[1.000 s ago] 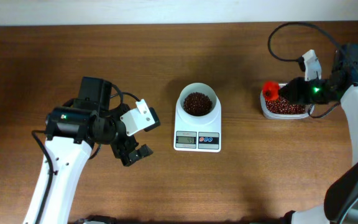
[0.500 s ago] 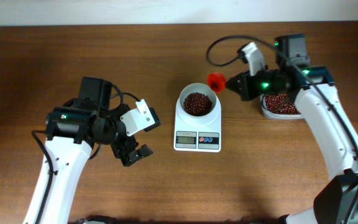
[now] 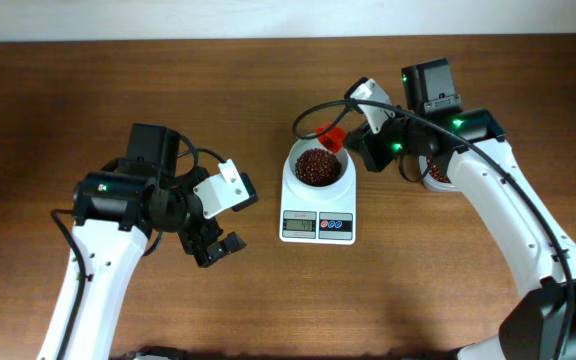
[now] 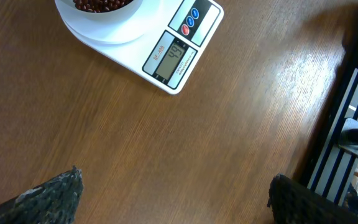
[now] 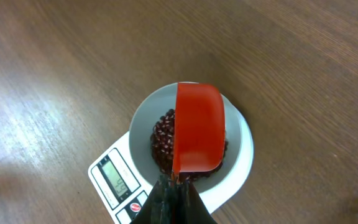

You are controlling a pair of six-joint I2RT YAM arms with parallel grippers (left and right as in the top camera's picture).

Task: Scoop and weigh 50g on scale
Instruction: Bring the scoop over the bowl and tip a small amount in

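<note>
The white scale [image 3: 317, 222] stands mid-table, and its round bowl holds a heap of dark red-brown beans [image 3: 317, 166]. My right gripper [image 3: 354, 145] is shut on the handle of an orange-red scoop [image 3: 330, 136] held over the bowl's far right rim. In the right wrist view the scoop [image 5: 199, 127] hangs above the beans [image 5: 163, 140] with its red outer side towards the camera, so its inside is hidden. There the gripper [image 5: 174, 184] is clamped on the handle above the scale [image 5: 114, 177]. My left gripper [image 3: 218, 247] hangs open and holds nothing, left of the scale [image 4: 182, 46].
A clear tub [image 3: 436, 178] of beans sits right of the scale, mostly hidden under my right arm. The table's right edge and a dark rack [image 4: 353, 124] show in the left wrist view. Bare wood lies between the left fingertips [image 4: 58, 193].
My right arm has swung left from the tub, carrying the scoop to a spot over the scale's bowl. The left arm has not moved.
</note>
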